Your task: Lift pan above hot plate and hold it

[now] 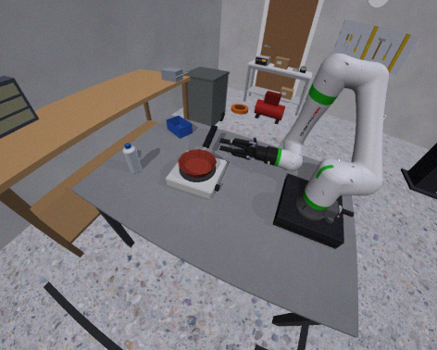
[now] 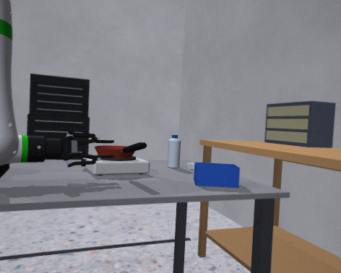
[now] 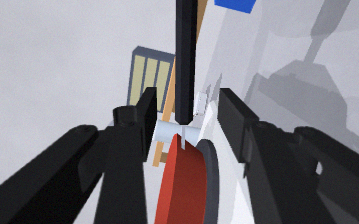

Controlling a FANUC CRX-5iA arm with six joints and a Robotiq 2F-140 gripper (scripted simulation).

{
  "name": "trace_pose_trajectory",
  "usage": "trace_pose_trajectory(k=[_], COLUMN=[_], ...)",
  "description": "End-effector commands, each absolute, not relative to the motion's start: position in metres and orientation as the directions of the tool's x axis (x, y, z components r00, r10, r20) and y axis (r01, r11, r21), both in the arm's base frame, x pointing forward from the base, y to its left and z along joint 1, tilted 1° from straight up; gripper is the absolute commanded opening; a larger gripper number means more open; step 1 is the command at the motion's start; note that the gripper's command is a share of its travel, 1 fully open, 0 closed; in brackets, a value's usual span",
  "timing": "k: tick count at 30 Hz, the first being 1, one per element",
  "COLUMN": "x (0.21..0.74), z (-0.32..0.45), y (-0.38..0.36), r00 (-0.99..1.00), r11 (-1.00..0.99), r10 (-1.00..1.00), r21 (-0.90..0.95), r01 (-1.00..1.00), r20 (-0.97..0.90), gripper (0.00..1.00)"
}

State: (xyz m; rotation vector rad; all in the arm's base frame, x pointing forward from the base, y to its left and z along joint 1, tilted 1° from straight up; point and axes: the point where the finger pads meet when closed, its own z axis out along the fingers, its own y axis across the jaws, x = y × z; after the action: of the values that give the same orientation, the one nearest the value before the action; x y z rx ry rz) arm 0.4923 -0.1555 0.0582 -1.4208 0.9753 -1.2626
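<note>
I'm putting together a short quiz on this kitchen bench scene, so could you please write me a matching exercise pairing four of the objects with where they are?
Things:
1. red pan
2. white bottle
3. blue bin
4. gripper

Places:
A. near the table's far edge, by the wooden bench
B. on the white hot plate
C. standing upright on the table, beside the hot plate
D. open in the air beside the pan's rim, holding nothing

Pairs: 1-B, 2-C, 3-A, 4-D
</note>
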Motion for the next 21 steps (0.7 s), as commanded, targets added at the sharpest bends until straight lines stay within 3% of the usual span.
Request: trace_pose_trajectory(k=[1,21], x=[0.4925,0.4973], z=[0.0588,0.0588], y=[-0.1557,-0.1549], r00=[0.143,0.143], r11=[-0.217,-0.217], r10=[-0.965,-0.965], r21=[-0.976,-0.976], r01=[0.034,0.034], r20=[0.219,0.219], gripper=[0.41,0.41])
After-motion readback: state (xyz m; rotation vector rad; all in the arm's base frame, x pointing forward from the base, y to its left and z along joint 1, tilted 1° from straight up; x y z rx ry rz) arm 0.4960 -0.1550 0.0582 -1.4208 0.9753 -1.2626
